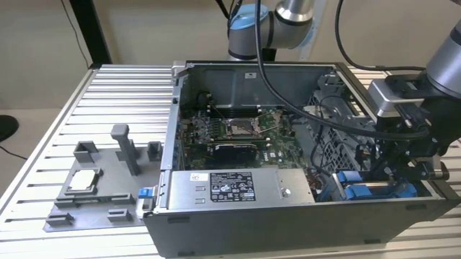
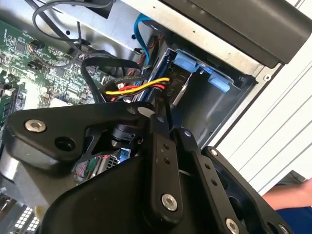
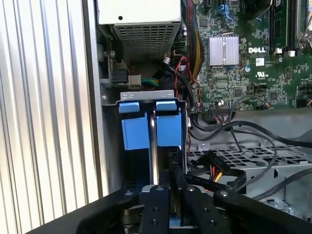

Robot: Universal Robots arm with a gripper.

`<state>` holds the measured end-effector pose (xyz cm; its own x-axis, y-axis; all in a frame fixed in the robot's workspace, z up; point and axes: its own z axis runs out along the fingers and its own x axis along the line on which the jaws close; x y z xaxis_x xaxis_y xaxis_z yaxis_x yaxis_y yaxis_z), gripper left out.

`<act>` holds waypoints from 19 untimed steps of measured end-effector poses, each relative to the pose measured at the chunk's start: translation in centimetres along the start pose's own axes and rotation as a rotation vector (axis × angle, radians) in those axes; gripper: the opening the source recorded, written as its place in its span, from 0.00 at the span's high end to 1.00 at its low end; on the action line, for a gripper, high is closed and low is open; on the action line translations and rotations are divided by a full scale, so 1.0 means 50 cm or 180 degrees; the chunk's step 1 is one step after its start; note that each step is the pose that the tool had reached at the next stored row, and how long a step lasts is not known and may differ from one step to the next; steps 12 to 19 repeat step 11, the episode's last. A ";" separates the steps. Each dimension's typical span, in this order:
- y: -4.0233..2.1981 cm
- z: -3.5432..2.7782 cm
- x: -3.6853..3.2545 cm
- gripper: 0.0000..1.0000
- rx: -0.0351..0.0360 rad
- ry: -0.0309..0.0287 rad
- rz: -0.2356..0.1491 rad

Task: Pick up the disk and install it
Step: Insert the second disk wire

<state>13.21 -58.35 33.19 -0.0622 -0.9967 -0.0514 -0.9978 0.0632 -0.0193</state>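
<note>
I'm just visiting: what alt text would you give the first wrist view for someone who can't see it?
A black robot claw reaches into an open computer case, at a metal drive bay holding blue plastic carriers. Beside the bay lie a green motherboard and loose black cables.

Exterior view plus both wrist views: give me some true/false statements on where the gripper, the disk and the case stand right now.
1. The gripper is down inside the open computer case, at the exterior view's right. True.
2. The disk lies flat on the grey fixture plate. False: it stands on edge in the metal drive bay, between blue carrier tabs.
3. The side panel of the case is on. False: the case is open and the motherboard shows.
4. The power-supply box sits along the case's near edge in the exterior view. True.
5. The gripper's fingers line up with the disk's edge in the first wrist view. True.
</note>
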 end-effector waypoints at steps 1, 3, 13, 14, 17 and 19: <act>0.000 0.000 0.000 1.00 0.0000 0.0000 0.0000; 0.000 0.000 0.000 1.00 0.0000 0.0000 0.0000; 0.000 0.000 0.000 1.00 0.0000 0.0000 0.0000; 0.000 0.000 0.000 1.00 0.0000 0.0000 0.0000; 0.000 0.000 0.000 1.00 0.0000 0.0000 0.0000; 0.000 0.000 0.000 1.00 0.0000 0.0000 0.0000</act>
